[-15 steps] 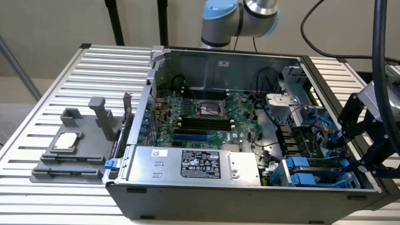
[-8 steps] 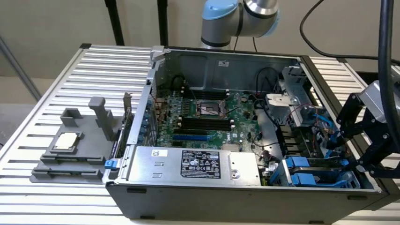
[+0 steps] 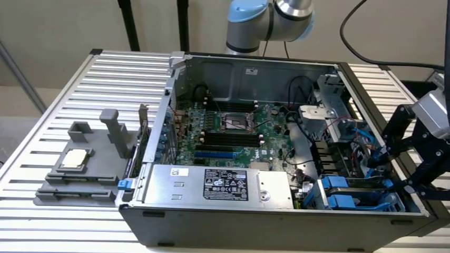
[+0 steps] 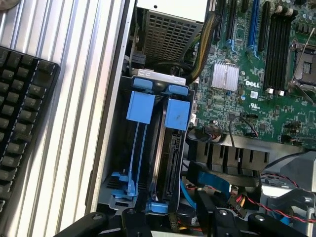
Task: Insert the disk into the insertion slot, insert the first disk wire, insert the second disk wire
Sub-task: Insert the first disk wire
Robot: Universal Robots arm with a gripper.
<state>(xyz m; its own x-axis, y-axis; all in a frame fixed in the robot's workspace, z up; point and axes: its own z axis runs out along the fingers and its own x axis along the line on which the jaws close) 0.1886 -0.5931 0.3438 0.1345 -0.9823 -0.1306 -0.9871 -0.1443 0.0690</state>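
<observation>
Claw: the claw (image 3: 402,167) is spread wide and holds nothing. It hangs over the drive corner of the computer case (image 3: 281,227), at the exterior view's right.
Disk: the disk (image 4: 171,160) looks seated edge-on in the insertion slot (image 4: 111,160), in the bay nearer the motherboard (image 4: 256,91). Its connector strip faces up toward the claw.
Neighbouring bay: it seems to hold only a blue carrier (image 4: 140,106); I cannot tell more.
Wires: a blue data cable (image 4: 210,178) lies loose just beside the disk's connector end, between slot and motherboard. Red and black leads (image 4: 264,203) sit near it.
Risk, wrong pick: the wires crowd together, so closing fingers could take two at once, or a lead instead of the cable's plug.
Risk, skewed plug: a plug gripped at a tilt could meet the connector strip off-line and jam or bend it.
Risk, snagging: the wide fingers have little room between the slot wall and the black duct, and may catch a blue tab or drag a cable.
Risk, half-seated disk: its depth is hard to judge here. If it stands proud, pushing a plug may shift it rather than mate.
Surroundings: the power supply (image 3: 218,184) and the keyboard (image 4: 22,123) on the worktop (image 3: 119,79) lie well apart from the work.
</observation>
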